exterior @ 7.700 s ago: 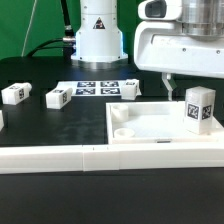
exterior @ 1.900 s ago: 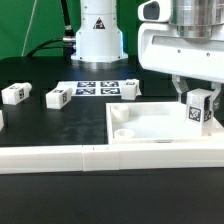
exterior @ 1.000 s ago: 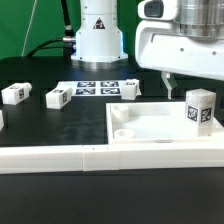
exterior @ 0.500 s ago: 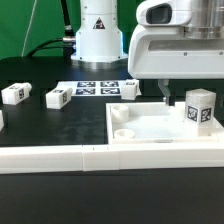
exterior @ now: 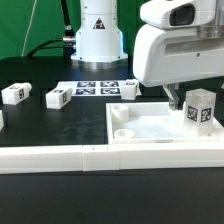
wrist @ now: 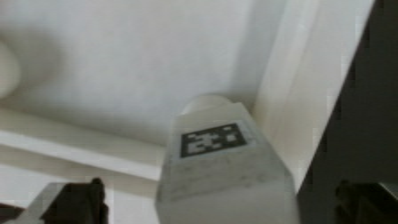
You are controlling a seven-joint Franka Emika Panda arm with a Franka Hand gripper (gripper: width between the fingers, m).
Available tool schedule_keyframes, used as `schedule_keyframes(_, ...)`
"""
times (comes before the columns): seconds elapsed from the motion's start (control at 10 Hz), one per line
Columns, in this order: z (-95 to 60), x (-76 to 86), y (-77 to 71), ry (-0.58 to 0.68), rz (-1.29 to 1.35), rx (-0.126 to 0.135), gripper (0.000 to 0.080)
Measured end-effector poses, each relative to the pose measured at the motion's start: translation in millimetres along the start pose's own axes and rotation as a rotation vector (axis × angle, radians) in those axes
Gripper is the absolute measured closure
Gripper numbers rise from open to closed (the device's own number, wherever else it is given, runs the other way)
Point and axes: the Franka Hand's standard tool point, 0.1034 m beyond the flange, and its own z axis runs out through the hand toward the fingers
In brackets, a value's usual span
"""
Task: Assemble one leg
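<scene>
My gripper is above the white panel, its big white housing filling the upper part of the exterior view. The jaws are parted and hold nothing. In the wrist view both dark fingertips sit either side of the leg, with clear gaps on each side and no contact.

The leg stands upright on the panel, between my fingertips. It sits at the panel's corner by the raised rim. Its tag faces the exterior camera. From the wrist camera I look down on its top end and a side face that carries a tag, with the panel's rim running alongside it.

The panel lies flat below me, with a round socket showing in its corner on the exterior view's left, well apart from my fingers. I can't tell from either view whether the leg is seated in a socket or only resting on the surface.

Three more loose legs lie on their sides on the black table, well apart from me toward the exterior view's left. The marker board lies flat between them and the panel, near the robot base.
</scene>
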Motion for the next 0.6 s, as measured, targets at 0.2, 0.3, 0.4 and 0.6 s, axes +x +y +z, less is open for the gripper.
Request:
schedule_keyframes(0.2, 0.0, 0.0, 0.1, 0.0, 0.03, 0.001, 0.0245)
schedule_keyframes(0.3, 0.0, 0.0, 0.1, 0.0, 0.03, 0.0, 0.043)
schedule_keyframes(0.4, 0.0, -0.1, 0.1, 0.0, 0.03, 0.0, 0.051)
schedule_keyframes(0.6, 0.1, -0.1, -0.1, 0.0, 0.084, 0.002, 0.051)
